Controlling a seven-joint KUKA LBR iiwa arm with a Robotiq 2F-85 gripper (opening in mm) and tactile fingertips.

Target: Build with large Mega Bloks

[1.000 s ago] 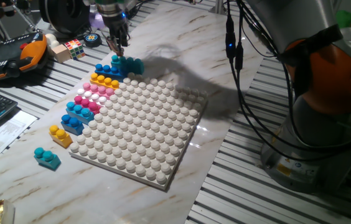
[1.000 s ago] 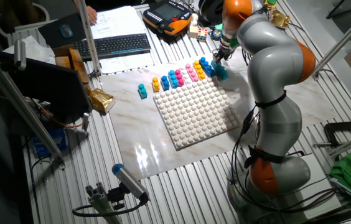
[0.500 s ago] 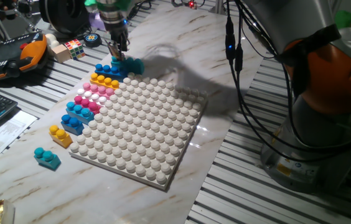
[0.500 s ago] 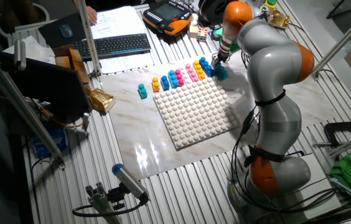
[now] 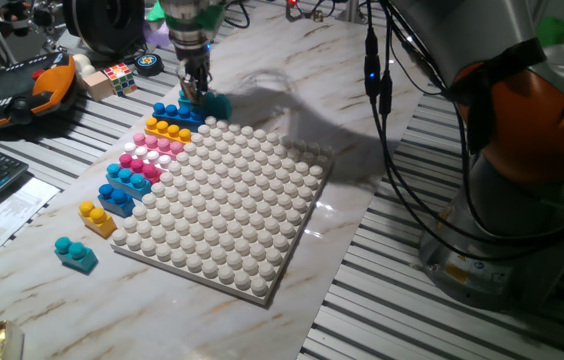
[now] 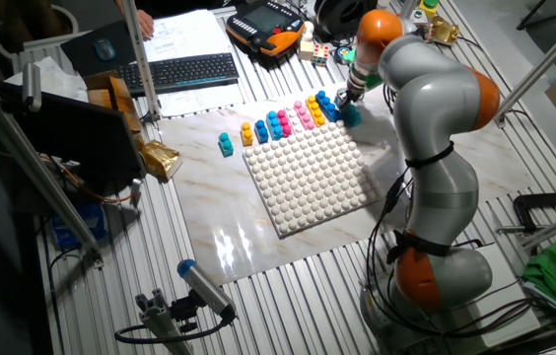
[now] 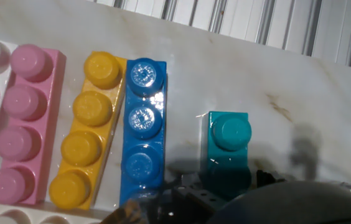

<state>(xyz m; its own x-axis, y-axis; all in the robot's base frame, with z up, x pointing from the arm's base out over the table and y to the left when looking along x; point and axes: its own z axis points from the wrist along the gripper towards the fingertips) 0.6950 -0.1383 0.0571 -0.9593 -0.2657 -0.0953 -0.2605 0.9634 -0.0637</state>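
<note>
Teal brick (image 7: 227, 145): lower centre of the hand view, on bare marble (image 7: 300, 87), just right of the blue brick (image 7: 142, 127) — apart from it.
Row: pink brick (image 7: 21, 121), yellow brick (image 7: 86, 127), blue brick, side by side at left.
Gripper (image 5: 194, 85): low over the teal brick (image 5: 214, 103), upper left of one fixed view — finger spread cannot be told.
Baseplate (image 5: 227, 205): white, centre frame.

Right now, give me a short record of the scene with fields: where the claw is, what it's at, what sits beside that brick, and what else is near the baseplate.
claw: low over the teal brick, open or shut unclear
teal brick: on the marble, apart from the blue brick
blue brick: four studs, lying beside the yellow brick
pink brick: next to the yellow one
baseplate: white, no bricks on its middle
puzzle cube: beyond the bricks
</note>
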